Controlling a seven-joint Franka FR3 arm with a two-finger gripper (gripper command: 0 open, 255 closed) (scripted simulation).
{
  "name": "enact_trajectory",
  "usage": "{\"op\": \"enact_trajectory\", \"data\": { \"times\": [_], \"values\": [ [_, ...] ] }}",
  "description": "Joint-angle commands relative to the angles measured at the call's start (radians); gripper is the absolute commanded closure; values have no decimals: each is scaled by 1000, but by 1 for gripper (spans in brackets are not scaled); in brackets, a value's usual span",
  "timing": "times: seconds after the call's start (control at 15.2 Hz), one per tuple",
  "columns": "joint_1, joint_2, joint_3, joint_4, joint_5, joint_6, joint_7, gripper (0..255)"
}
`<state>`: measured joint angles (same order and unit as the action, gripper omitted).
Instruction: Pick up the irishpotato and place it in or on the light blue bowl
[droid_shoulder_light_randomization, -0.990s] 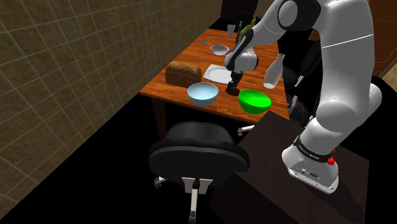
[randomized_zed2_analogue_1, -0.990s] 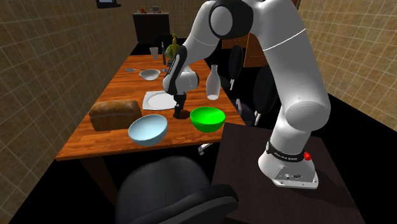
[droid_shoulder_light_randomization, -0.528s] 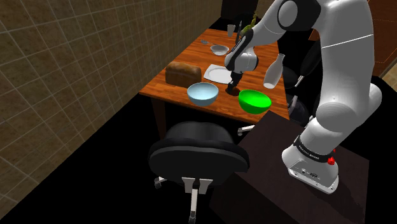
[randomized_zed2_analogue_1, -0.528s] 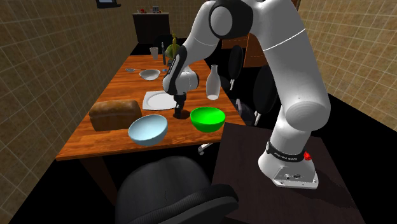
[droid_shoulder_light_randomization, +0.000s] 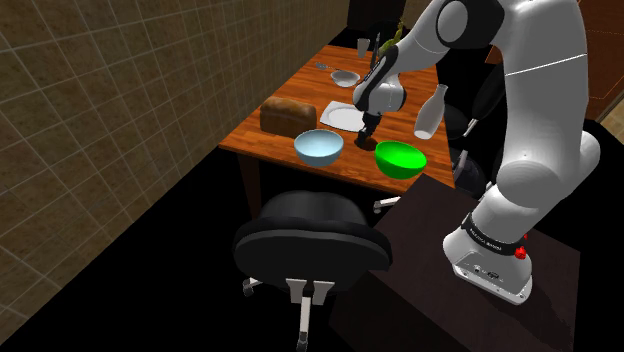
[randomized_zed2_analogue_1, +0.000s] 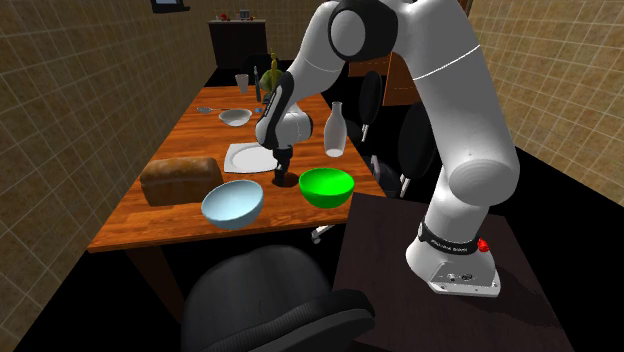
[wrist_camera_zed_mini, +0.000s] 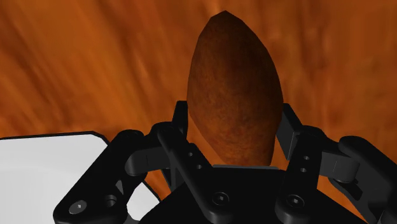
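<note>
Though firm and fairly light, probably prone to slipping if pinched near its tapered tip. Left of centre in the shoulder view, light blue bowl (droid_shoulder_light_randomization: 318, 148); beside it, brown potato (wrist_camera_zed_mini: 234, 95) on the wooden surface (droid_shoulder_light_randomization: 262, 143), clasped across its broad middle by fingers (wrist_camera_zed_mini: 180, 146) closed against both flanks; right, green bowl (droid_shoulder_light_randomization: 400, 158).

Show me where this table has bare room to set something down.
Bare wood lies on the table between the bread loaf and the small white bowl, and in the near corner before the loaf. Crowded: the gripper with the potato, hemmed by white plate, light blue bowl and green bowl.
</note>
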<state>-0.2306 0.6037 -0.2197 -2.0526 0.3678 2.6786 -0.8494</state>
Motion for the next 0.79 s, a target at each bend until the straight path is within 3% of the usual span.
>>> {"op": "enact_trajectory", "data": {
  "times": [0.0, 0.73],
  "values": [
    [0, 0, 0, -1, 0, 1, 0, 255],
    [40, -128, -54, -29, -59, -99, 46, 255]
  ]
}}
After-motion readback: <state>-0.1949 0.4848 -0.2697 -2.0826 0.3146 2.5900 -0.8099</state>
